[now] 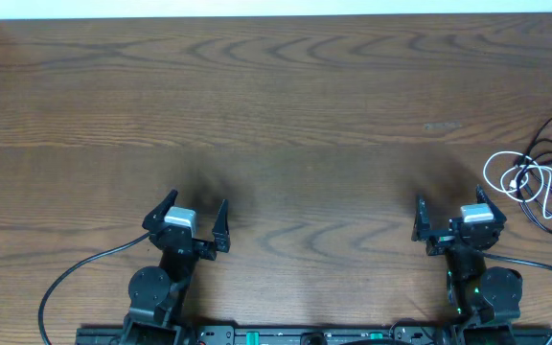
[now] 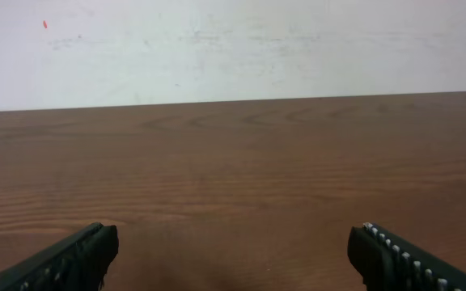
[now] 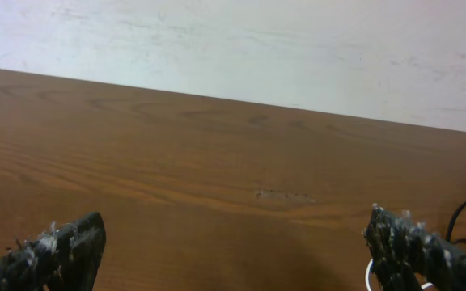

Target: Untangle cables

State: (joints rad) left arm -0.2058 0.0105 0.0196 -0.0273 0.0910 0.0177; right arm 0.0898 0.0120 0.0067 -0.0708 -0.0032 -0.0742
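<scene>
Both arms sit at near edge of counter (image 1: 286,115), well apart. My left gripper (image 1: 196,204): spread wide, nothing between jaws, bare wood ahead. My right gripper (image 1: 451,203): also spread wide, holding nothing. Cables (image 1: 523,180): loose tangle at far right of counter, white and black strands looped together, just right of right gripper, apart from it. Some black strands run off right edge. Right wrist view catches only slivers of cable by right finger.
</scene>
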